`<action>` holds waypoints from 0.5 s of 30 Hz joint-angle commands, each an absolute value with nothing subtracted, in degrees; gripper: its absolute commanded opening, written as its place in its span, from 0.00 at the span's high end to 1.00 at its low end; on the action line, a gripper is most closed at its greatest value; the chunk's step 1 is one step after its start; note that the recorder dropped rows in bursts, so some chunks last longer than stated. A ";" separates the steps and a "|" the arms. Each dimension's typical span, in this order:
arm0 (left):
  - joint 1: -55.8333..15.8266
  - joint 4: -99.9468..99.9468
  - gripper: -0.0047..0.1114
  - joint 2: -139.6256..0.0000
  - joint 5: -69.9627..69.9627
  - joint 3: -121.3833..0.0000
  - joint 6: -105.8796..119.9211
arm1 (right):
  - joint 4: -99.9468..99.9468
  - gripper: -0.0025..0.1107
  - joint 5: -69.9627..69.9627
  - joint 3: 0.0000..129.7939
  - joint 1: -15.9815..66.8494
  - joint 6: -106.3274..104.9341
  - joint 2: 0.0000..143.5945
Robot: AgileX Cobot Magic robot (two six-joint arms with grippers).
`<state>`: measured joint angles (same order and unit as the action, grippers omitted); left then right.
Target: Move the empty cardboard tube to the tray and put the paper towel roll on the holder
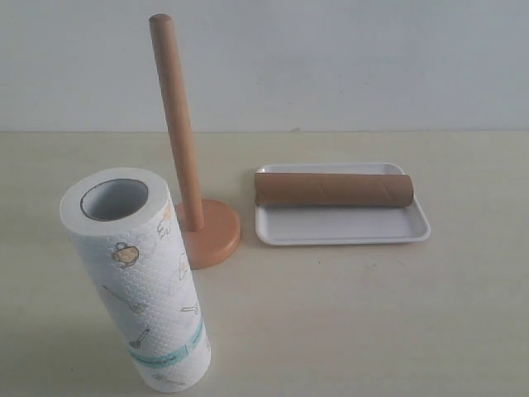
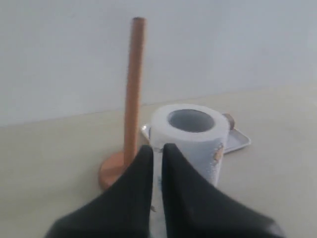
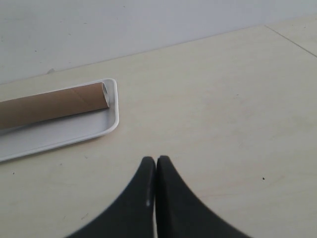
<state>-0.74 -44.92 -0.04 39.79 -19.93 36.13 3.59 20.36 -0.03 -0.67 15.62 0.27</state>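
Pale beige table [image 1: 372, 314], plain white wall [image 1: 331, 58]

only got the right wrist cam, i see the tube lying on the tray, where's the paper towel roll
Observer: The paper towel roll stands upright on the table, left of the holder in the exterior view.
Operator: so the pole is bare
Observer: Yes, nothing is on the holder's pole; it stands between the roll and the tray.
Operator: left gripper
Observer: The left gripper is starting to open and empty, pointing at the roll.
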 commanded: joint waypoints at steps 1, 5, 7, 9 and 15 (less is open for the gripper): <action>-0.57 -49.80 0.73 0.00 40.06 -19.87 52.16 | 3.77 0.98 19.96 0.00 -1.06 15.67 0.00; -0.57 -54.41 0.37 0.00 34.55 -17.56 52.16 | 3.67 0.98 19.96 0.00 -1.06 15.67 0.00; -0.57 -57.02 0.24 0.00 30.31 -15.99 52.31 | 3.67 0.98 19.96 0.00 -1.06 15.67 0.00; -0.57 -60.68 0.24 -1.14 26.83 -15.33 52.41 | 3.67 0.98 19.96 0.00 -1.06 15.67 0.00; -0.57 -78.76 0.26 -8.95 28.76 -15.91 68.11 | 3.67 0.98 19.96 0.00 -1.06 15.67 0.00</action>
<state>-0.74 -69.41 -5.59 26.82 -15.77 59.86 3.49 20.36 -0.03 -0.67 15.62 0.27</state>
